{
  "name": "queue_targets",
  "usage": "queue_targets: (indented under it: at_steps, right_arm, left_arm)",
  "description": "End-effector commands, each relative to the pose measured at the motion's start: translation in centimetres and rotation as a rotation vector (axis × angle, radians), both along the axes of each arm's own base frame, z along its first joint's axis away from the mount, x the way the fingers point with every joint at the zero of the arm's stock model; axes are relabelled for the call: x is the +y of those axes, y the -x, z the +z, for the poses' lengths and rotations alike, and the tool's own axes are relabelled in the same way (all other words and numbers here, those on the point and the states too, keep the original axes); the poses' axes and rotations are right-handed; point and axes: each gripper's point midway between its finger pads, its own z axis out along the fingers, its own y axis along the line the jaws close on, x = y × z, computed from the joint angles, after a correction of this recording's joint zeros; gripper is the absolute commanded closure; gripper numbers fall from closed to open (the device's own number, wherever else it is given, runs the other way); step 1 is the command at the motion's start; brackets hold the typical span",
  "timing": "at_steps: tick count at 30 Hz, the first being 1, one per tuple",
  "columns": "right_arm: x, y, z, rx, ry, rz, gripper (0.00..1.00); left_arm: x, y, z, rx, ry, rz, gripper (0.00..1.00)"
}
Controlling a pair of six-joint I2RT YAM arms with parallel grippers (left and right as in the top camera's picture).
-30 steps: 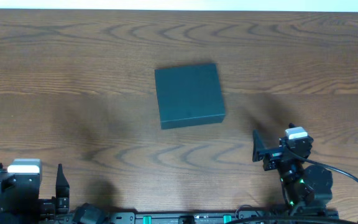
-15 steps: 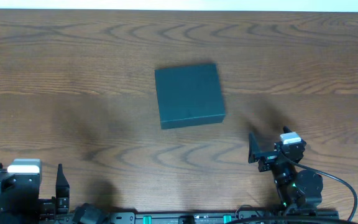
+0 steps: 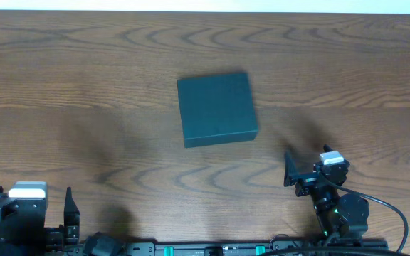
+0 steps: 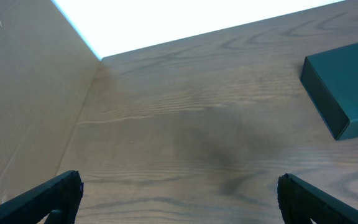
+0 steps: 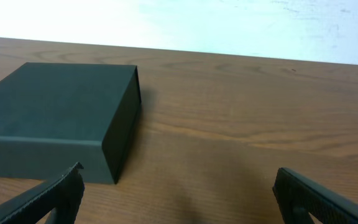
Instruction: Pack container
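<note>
Left pincer [image 3: 30, 203]: bottom-left corner of overhead frame, low over the surface [image 3: 84, 85]. Fingers wide apart in wrist view [image 4: 180, 202], nothing btwn them.
Board [image 4: 23, 93]: tan, fills upper left of left wrist frame and meets the surface at its far edge.
Box [image 3: 216, 108]: dark teal, square, sits flat on the surface just right of centre in overhead frame, slightly turned. Top flat, no gap seen. Shows at right edge of left wrist frame [image 4: 347, 87] and at left of right wrist frame [image 5: 48, 109]. Well apart from both pincers.
Right pincer [image 3: 312, 174]: lower right of overhead frame, below and to the right of the box. Fingers apart in wrist view [image 5: 179, 196], holding nothing.
</note>
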Motion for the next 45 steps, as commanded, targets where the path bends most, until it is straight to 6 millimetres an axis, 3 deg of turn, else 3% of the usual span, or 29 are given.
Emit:
queue_targets:
  at_steps: [1, 37, 40, 45]
  right_arm:
    - [-0.1, 0.0, -0.1, -0.003, -0.015, -0.008, 0.01]
    - [-0.1, 0.0, -0.1, -0.003, -0.015, -0.008, 0.01]
    - [-0.1, 0.0, -0.1, -0.003, -0.015, -0.008, 0.01]
    - [-0.1, 0.0, -0.1, -0.003, -0.015, -0.008, 0.01]
  left_arm:
    - [0.1, 0.0, 0.0, 0.000, 0.002, 0.010, 0.02]
    - [0.7, 0.5, -0.5, 0.022, -0.004, 0.055, 0.02]
    - [0.1, 0.5, -0.8, 0.014, 0.052, 0.068, 0.02]
    - [-2.6, -2.1, -0.8, -0.093, 0.192, 0.014, 0.02]
